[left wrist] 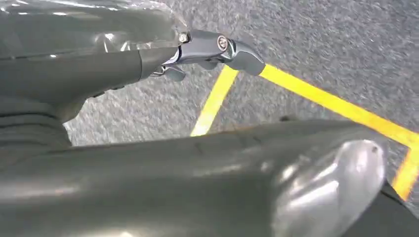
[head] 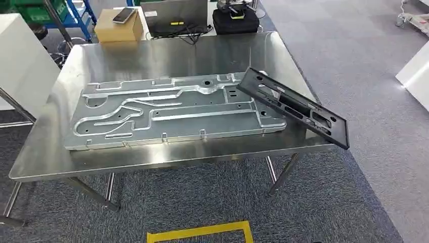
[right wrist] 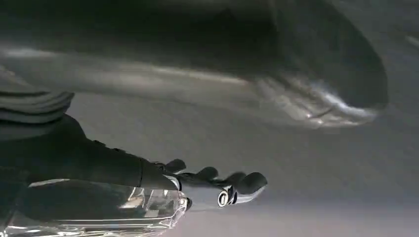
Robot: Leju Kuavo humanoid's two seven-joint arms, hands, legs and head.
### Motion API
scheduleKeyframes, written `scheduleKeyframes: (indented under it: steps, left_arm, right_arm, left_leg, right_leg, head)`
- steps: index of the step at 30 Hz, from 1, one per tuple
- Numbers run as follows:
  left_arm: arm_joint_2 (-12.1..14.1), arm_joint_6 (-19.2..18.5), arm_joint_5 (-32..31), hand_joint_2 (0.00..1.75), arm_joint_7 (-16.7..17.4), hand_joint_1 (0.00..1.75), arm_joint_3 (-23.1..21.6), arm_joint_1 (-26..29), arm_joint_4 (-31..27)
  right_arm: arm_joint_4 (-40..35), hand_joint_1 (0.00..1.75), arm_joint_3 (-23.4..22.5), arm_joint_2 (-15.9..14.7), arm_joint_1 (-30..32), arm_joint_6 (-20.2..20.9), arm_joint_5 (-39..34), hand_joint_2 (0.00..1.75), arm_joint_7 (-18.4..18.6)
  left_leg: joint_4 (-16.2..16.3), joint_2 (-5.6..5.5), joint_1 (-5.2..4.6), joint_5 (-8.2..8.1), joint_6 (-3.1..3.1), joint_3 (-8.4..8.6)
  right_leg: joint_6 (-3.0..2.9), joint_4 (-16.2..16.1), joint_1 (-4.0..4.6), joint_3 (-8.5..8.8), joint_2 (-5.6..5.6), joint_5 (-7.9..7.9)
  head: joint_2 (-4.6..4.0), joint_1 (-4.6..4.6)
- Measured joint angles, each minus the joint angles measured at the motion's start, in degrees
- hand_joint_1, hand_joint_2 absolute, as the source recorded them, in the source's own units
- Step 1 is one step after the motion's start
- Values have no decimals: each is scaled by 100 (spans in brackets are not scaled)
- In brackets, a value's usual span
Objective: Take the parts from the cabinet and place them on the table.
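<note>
Both my hands hang over the floor, left hand (left wrist: 207, 52) and right hand (right wrist: 212, 187) fingers apart, empty; black frame (head: 293, 106) leans on metal panel (head: 172, 111) on desk (head: 152, 55).

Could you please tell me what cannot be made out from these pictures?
- Cabinet: partly outside the head view's frame.
- Right hand: right wrist view blurred, surroundings unreadable.
- Left hand: fingers mostly hidden by its cover.
</note>
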Motion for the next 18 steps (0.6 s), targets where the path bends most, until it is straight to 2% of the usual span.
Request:
scheduleKeyframes:
  steps: [1,2,3,4,5,6,7,8,9,10,11,12,13,14,15,16,17,18]
  left_arm:
    - [-13,-4,-55,0,22,0,-18,8,0]
    - [-17,-4,-113,0,67,0,-48,5,0]
    - [-22,-4,-109,0,114,0,-88,3,0]
    - [-28,-2,-109,0,166,0,-135,7,0]
    - [-35,-4,-109,0,210,0,-162,12,0]
    - [-42,-4,-109,0,249,0,-199,12,0]
    - [-48,-4,-109,0,286,0,-260,12,0]
    - [-48,-4,-109,0,315,0,-302,8,0]
    - [-48,-4,-109,0,334,0,-337,-1,0]
    - [-48,-4,-109,0,347,0,-381,-11,0]
    - [-52,-15,-109,0,354,0,-435,-9,0]
    - [-63,-26,-109,0,356,0,-474,-12,0]
    - [-63,-42,-109,0,365,0,-514,-5,0]
    - [-77,-48,-109,0,372,0,-571,-5,0]
    - [-85,-50,-111,0,389,0,-610,-15,0]
    - [-90,-46,-109,0,398,0,-642,-22,0]
    - [-92,-29,-109,0,411,0,-682,-25,0]
    - [-98,-13,-107,0,420,0,-713,-27,0]
  right_arm:
    - [225,0,0,22,-43,138,28,0,343]
    - [446,0,-2,56,-65,330,41,0,664]
    - [601,0,-2,85,-79,545,55,0,832]
    - [730,0,-2,105,-92,744,48,0,919]
    - [854,0,-11,118,-108,960,-16,0,967]
    - [933,0,-44,131,-124,1137,-79,0,997]
    - [1006,0,-87,144,-143,1288,-144,0,1015]
    - [1061,0,-112,155,-161,1379,-180,0,1019]
    - [1112,0,-138,175,-191,1453,-186,0,1024]
    - [1151,0,-155,194,-201,1501,-186,0,1032]
    - [1192,0,-186,194,-203,1545,-186,0,1058]
    - [1223,0,-210,194,-222,1582,-186,0,1087]
    - [1252,0,-234,194,-235,1591,-188,0,1107]
    - [1280,0,-269,190,-240,1591,-201,0,1133]
    - [1295,0,-306,188,-249,1591,-208,0,1144]
    - [1308,0,-332,190,-257,1595,-217,0,1157]
    - [1326,0,-350,190,-269,1625,-223,0,1183]
    - [1345,0,-365,190,-278,1658,-225,0,1194]
  left_leg:
    - [322,0,5,-383,-9,-98]
    - [776,0,8,-740,-29,-201]
    - [1233,0,7,-974,-48,-287]
    - [1548,0,8,-1005,-60,-302]
    - [1618,0,7,-854,-55,-216]
    - [1467,0,7,-632,-40,-32]
    - [1097,0,3,-419,-11,269]
    - [564,0,-3,-341,35,660]
    - [-10,-2,-27,-493,92,1088]
    - [-451,3,-49,-624,103,1328]
    - [-391,4,-68,-582,112,1229]
    - [-399,2,-85,-562,131,1221]
    - [-397,5,-97,-513,177,1190]
    - [-444,37,-28,-413,230,1129]
    - [-443,58,-37,-345,275,1049]
    - [-443,67,-38,-278,336,965]
    - [-442,67,-39,-208,337,877]
    - [-437,68,-43,-137,332,783]
  right_leg:
    - [-37,1,6,-71,-5,55]
    - [-50,5,19,-151,-8,117]
    - [-56,16,30,-238,-17,179]
    - [-58,35,40,-331,-23,239]
    - [-52,60,52,-432,-22,297]
    - [-45,91,59,-527,-23,343]
    - [-38,127,68,-623,-22,389]
    - [-26,162,77,-705,-20,433]
    - [-5,202,84,-749,-23,467]
    - [27,228,104,-779,-21,495]
    - [65,213,93,-771,-36,562]
    - [97,208,68,-793,-38,609]
    - [127,201,67,-800,-32,660]
    - [173,231,67,-838,-8,632]
    - [220,360,48,-908,21,362]
    - [252,668,29,-1001,28,-34]
    - [284,1072,11,-1099,28,-383]
    - [312,1495,-2,-1186,30,-635]
  head:
    - [0,-2]
    - [0,0]
    - [0,0]
    - [0,0]
    - [0,0]
    - [0,0]
    - [0,-2]
    - [0,-2]
    - [0,-2]
    - [0,0]
    - [0,0]
    - [0,-2]
    - [0,0]
    - [0,-2]
    - [0,0]
    - [0,0]
    - [0,0]
    - [0,0]
